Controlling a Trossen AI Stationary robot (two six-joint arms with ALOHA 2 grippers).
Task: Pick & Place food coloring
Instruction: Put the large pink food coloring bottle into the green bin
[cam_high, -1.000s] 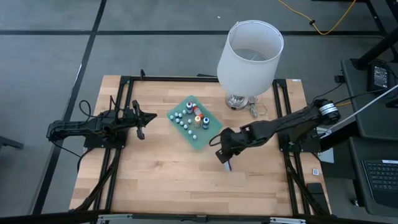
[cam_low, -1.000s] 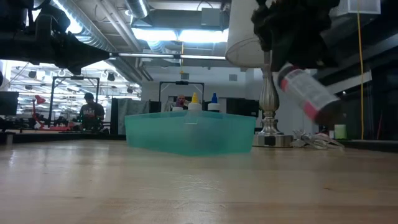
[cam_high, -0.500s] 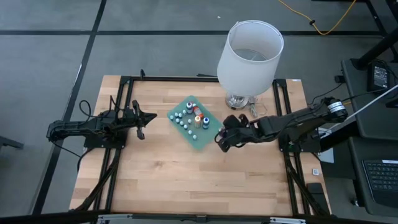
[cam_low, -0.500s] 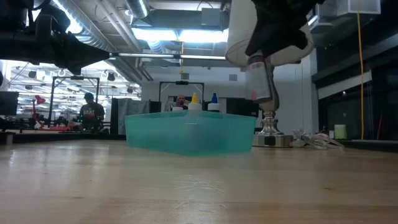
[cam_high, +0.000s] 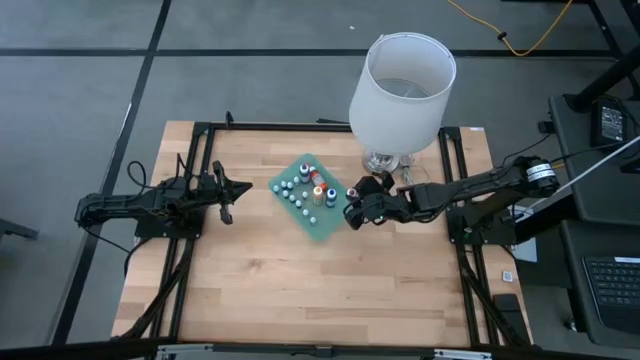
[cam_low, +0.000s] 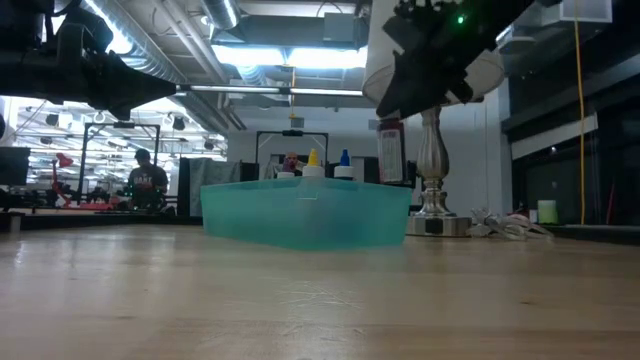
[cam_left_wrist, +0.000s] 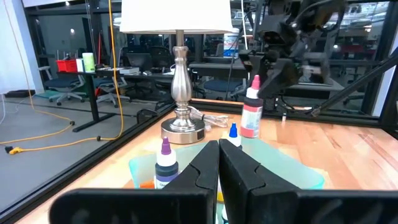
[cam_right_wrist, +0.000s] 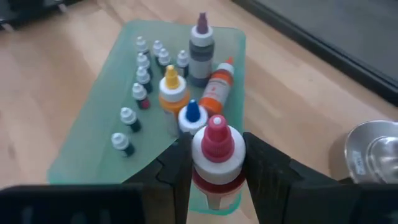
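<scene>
Red-capped and upright, a food coloring bottle (cam_right_wrist: 216, 163) is pinched between the fingers of the right gripper (cam_high: 357, 211), which hangs just right of centre in the high view, at the right-hand edge of the green tray (cam_high: 322, 231). In the low view the bottle (cam_low: 390, 150) hangs in the air at upper centre, over the right end of the tray's translucent wall (cam_low: 300, 215). Inside the tray are the other bottles (cam_right_wrist: 172, 92): purple, orange, yellow and blue tops, with a row of tiny white-capped ones beside them. A white lamp (cam_high: 402, 88) stands at upper right of the wooden table (cam_high: 260, 290). The left gripper (cam_high: 226, 193) waits at centre left, well apart from the tray, its fingers pressed together on nothing.
</scene>
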